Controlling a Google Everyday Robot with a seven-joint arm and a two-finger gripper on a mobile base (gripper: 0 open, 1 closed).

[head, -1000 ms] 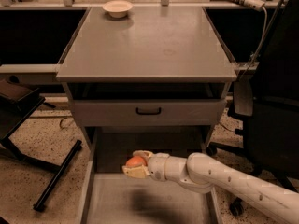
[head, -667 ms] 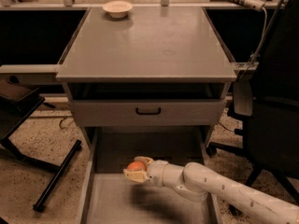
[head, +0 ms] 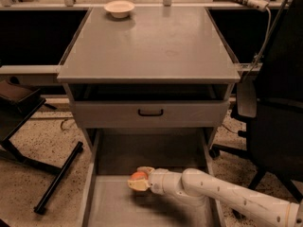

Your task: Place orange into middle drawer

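Holding the orange [head: 138, 176] tight over the open middle drawer [head: 109, 207], the hand [head: 138, 180] should sink slowly till the fruit is near the flat floor, then let go gently.

The pincer [head: 138, 178] grips the orange [head: 137, 175] over the open middle drawer [head: 108, 205].

Gripper [head: 138, 180] clasping orange [head: 138, 175] inside middle drawer [head: 116, 208] (side walls [head: 88, 193] flank); handled drawer [head: 194, 113] overhangs rear.
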